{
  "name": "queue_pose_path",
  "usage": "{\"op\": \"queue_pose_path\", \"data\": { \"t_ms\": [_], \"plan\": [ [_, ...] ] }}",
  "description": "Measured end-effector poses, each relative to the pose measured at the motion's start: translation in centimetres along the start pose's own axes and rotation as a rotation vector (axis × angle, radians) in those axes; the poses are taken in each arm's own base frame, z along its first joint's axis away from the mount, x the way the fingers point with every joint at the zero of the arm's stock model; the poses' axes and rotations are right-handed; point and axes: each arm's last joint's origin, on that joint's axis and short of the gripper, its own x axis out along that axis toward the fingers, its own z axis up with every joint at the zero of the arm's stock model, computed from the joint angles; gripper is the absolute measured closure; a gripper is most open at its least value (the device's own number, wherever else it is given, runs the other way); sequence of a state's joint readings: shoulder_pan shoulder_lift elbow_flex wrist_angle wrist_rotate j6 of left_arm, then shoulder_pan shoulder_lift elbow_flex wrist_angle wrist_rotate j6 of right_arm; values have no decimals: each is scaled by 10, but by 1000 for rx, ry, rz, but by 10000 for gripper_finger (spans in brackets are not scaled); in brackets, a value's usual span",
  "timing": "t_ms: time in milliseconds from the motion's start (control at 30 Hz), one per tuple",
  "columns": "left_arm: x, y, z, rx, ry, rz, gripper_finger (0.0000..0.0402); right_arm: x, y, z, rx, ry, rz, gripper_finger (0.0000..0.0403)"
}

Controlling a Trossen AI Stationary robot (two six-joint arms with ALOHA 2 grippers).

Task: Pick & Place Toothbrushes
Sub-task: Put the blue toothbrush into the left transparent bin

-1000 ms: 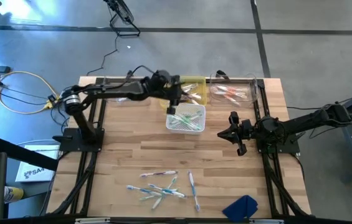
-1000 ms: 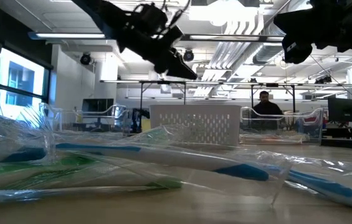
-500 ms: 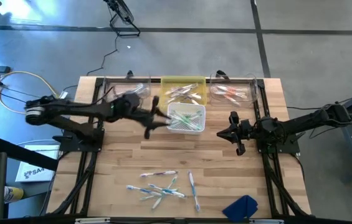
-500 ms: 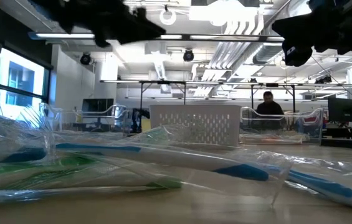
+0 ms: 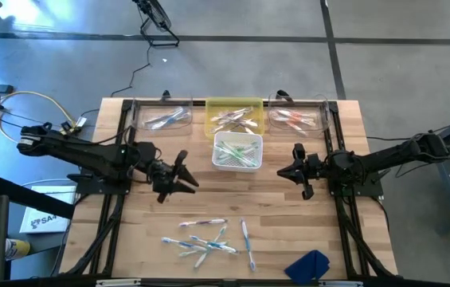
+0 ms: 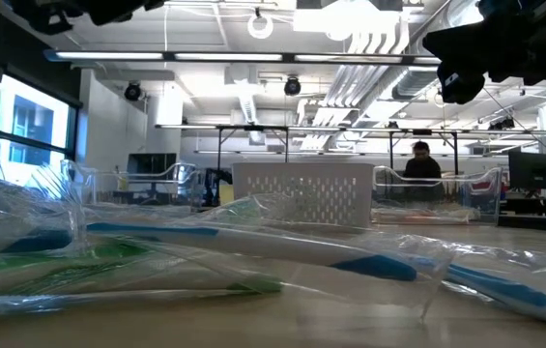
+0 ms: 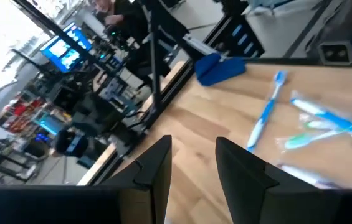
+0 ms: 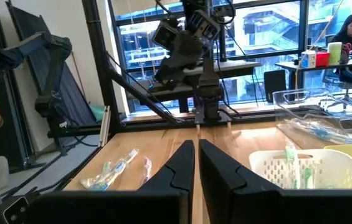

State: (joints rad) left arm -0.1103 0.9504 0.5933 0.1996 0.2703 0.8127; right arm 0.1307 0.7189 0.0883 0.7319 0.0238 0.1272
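Left end effector: hovering open and empty over the counter. Right end effector: waiting closed. Loose toothbrushes: lying near the front edge; others sitting in the white basket.

Left gripper jaws parted, nothing between them, over bare wooden table. Ahead: loose toothbrushes on the table, several in clear wrappers, one blue-handled brush lying apart, nearer the blue cloth at the table edge. Black frame bars and monitors beyond the table.
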Motion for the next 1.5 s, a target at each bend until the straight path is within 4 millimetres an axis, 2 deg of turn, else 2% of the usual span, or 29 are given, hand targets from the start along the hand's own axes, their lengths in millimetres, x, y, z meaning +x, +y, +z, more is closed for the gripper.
{"op": "queue_pose_path", "data": {
  "t_ms": [267, 667, 1267, 1500],
  "plan": [
    [3, -12, 8, -77, -23, -69, 281, 0, 0, 0, 47, 1, 3, 388],
    [3, -13, 9, -120, -23, -77, 281, 6, 1, -9, 163, 72, 66, 388],
    [3, -14, 8, -137, -14, -82, 281, 14, 2, -11, 180, 22, 79, 388],
    [3, -14, 8, -137, -14, -83, 281, 17, 9, -11, 112, -15, 126, 388]
  ]
}}
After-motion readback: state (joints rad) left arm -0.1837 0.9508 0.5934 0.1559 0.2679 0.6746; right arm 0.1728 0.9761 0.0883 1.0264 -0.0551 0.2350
